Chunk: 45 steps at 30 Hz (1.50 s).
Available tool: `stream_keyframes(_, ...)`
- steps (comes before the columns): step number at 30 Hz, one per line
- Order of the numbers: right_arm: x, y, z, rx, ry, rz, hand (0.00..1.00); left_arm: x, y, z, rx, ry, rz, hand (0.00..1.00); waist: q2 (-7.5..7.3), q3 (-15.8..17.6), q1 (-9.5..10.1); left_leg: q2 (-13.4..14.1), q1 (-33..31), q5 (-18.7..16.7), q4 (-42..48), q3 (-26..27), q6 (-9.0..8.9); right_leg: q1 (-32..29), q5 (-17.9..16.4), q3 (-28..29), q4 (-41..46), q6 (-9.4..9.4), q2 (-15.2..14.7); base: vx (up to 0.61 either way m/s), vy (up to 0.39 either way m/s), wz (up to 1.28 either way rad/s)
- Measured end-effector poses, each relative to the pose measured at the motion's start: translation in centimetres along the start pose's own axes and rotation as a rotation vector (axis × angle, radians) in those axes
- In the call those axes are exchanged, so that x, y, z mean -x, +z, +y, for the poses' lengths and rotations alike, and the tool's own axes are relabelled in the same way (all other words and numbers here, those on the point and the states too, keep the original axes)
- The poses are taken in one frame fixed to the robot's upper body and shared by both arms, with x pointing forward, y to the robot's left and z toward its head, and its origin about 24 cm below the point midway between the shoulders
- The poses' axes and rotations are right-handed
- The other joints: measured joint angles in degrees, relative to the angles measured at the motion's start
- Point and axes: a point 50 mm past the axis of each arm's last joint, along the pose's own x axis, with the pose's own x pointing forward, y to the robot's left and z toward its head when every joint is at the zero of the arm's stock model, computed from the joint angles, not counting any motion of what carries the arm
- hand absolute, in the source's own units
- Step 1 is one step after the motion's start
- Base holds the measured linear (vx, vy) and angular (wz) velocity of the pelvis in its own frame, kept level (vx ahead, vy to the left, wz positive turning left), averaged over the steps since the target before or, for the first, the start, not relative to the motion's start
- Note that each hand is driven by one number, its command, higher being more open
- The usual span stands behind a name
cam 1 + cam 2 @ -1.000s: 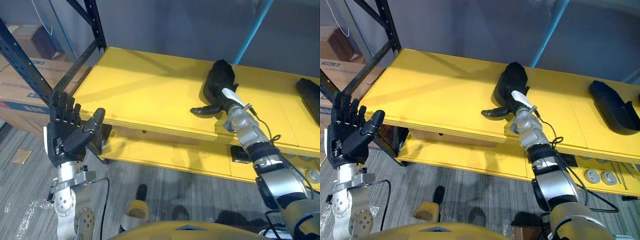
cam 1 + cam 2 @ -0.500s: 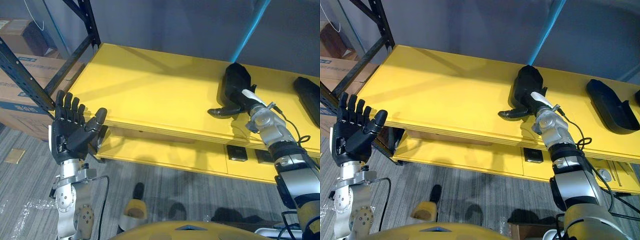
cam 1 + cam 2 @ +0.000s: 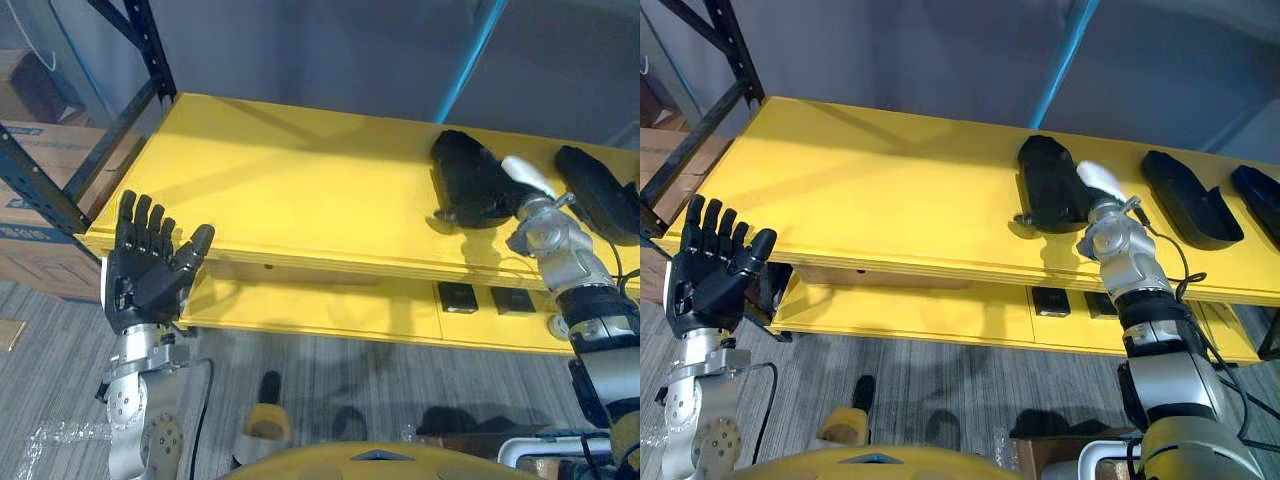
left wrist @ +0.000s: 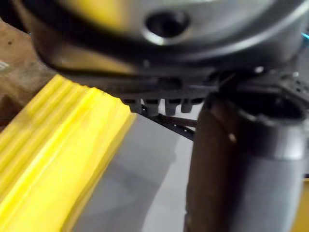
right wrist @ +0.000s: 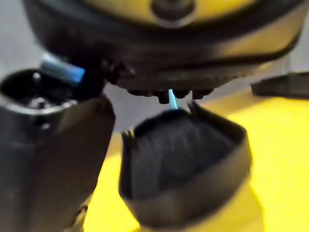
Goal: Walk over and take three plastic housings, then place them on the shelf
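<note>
Heads up: your right hand (image 3: 1099, 180) is up at the yellow shelf (image 3: 860, 180), right against the black plastic housing (image 3: 1045, 185). That housing sits on the top board, right of centre and a little back from the near edge. The hand is as dark as the housing, but it's open, not clamped on it. In the right wrist view the housing's open hollow faces the palm from very close.

Two more lie on the same board further right: a second housing (image 3: 1188, 200) near the first one, and a third housing (image 3: 1257, 190) at the right edge of the view.

Your left hand (image 3: 148, 275) is held up off the shelf's near left corner, palm toward the head camera, spread wide with nothing in it. Cardboard boxes (image 3: 45, 270) sit on the floor to the left.
</note>
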Motion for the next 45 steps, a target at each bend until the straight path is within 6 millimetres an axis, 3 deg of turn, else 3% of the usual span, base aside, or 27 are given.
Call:
stream_keyframes(4,1.0,3.6,-4.6,-0.111,-0.309,-0.184,1.0,0.4,-0.3,-0.3,0.018,-0.024,0.007,1.0,0.28,-0.2,-0.84,0.0,-0.3,-0.1,0.0,0.5,0.09,-0.7,0.0,0.6,0.0,0.0,-0.1,0.01,-0.002,-0.05)
stream_keyframes(8,2.2,6.9,-5.7,-0.266,-0.371,-0.377,1.0,0.4,-0.5,-0.9,0.053,-0.109,0.01,1.0,0.65,-0.4,-1.47,0.0,-0.1,0.1,0.2,1.0,0.22,-0.9,0.1,1.1,0.1,0.2,-0.2,0.03,-0.018,-0.07)
stream_keyframes(11,2.8,8.7,-3.3,-0.524,-0.246,-0.467,1.0,0.4,-0.9,-2.9,0.098,-0.268,0.016,1.0,1.56,-0.9,-2.03,0.0,0.2,0.1,0.2,1.2,0.21,-0.9,0.1,1.3,0.3,0.26,-0.4,0.02,-0.01,-0.02)
stream_keyframes(13,2.9,9.3,-0.5,-0.651,-0.118,-0.454,1.0,0.6,-0.8,-4.7,0.134,-0.387,0.006,1.0,2.28,-1.2,-2.29,0.0,0.2,0.1,0.2,1.6,0.21,-1.3,0.1,1.6,0.7,0.23,-0.5,0.0,-0.004,-0.09)
stream_keyframes(14,3.0,9.6,2.2,-0.716,-0.001,-0.416,1.0,0.6,-0.5,-6.2,0.164,-0.479,-0.013,1.0,2.97,-1.4,-2.48,0.1,0.3,0.1,0.2,2.0,0.22,-1.8,0.1,2.2,1.2,0.18,-0.6,-0.03,0.003,-0.19)
stream_keyframes(18,3.9,8.9,8.5,-0.794,0.24,-0.267,1.0,-0.1,-0.1,-8.8,0.213,-0.617,-0.056,1.0,4.8,-1.1,-2.81,0.2,1.0,0.0,0.0,2.8,0.14,-1.9,-0.3,3.1,2.0,-0.32,-0.9,-0.04,0.003,-0.12)
stream_keyframes(22,4.8,8.5,11.0,-0.828,0.326,-0.213,1.0,-0.1,-0.3,-9.2,0.22,-0.642,-0.041,1.0,5.45,-1.2,-3.5,0.7,0.5,-0.3,0.0,3.6,-0.1,-3.5,-0.3,4.4,2.1,-0.44,-0.7,-0.05,-0.005,-0.14)
stream_keyframes(38,6.7,8.3,10.9,-0.902,0.29,-0.328,1.0,0.5,-1.0,-10.4,0.218,-0.727,0.022,1.0,5.43,-1.2,-6.01,0.8,0.2,-0.1,0.2,5.3,0.16,-5.0,0.5,6.7,2.1,-0.02,-0.7,0.01,-0.016,-0.06)
stream_keyframes(41,7.9,9.2,9.6,-0.979,0.284,-0.465,1.0,0.4,-1.0,-10.3,0.217,-0.698,0.021,1.0,5.44,-1.2,-6.15,1.0,0.2,-0.2,0.2,6.3,0.15,-5.6,0.5,7.5,2.1,-0.22,-0.7,-0.03,-0.01,-0.16)
stream_keyframes(45,10.5,9.5,5.6,-1.053,0.12,-0.682,1.0,0.2,-0.6,-10.0,0.187,-0.636,-0.027,1.0,5.34,-1.2,-6.5,1.1,0.8,-0.5,0.1,7.2,0.17,-5.7,0.5,8.5,2.1,-0.42,-0.7,-0.03,-0.013,-0.1)
